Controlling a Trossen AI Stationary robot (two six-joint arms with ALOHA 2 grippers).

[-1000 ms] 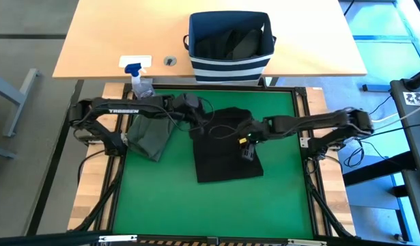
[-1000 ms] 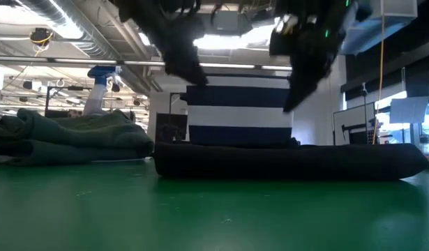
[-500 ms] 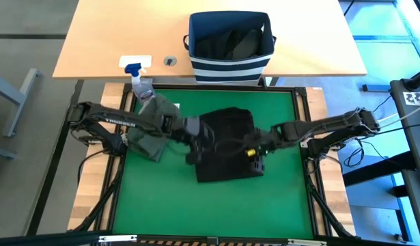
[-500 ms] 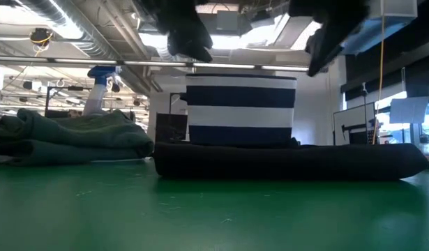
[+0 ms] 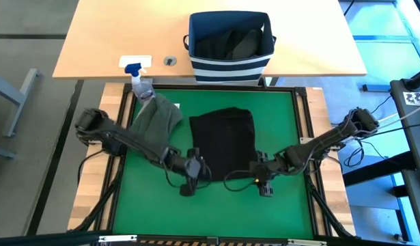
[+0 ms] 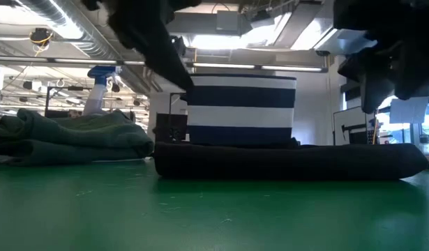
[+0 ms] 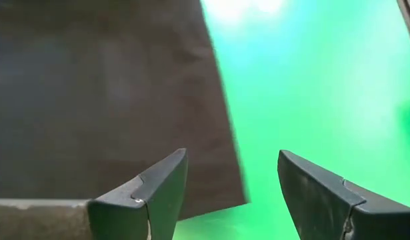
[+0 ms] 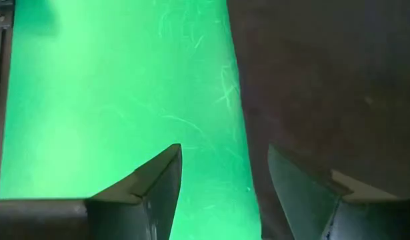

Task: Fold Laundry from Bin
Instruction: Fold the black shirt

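A black folded garment lies flat on the green mat. A dark olive garment lies folded to its left. The striped navy bin stands on the wooden table beyond the mat, with dark cloth inside. My left gripper hovers open over the black garment's near left corner. My right gripper hovers open over its near right corner, with the cloth's edge below the gap. In the low view both grippers hang above the black garment.
A clear spray bottle with a blue nozzle stands at the mat's far left corner. A white card and a small round fitting lie on the wooden table. Bare green mat stretches along the near edge.
Both grippers have swung from over the black garment's middle toward the table's near edge and now stand at its near corners, the left one at the left, the right one at the right. The left arm has uncovered the olive garment.
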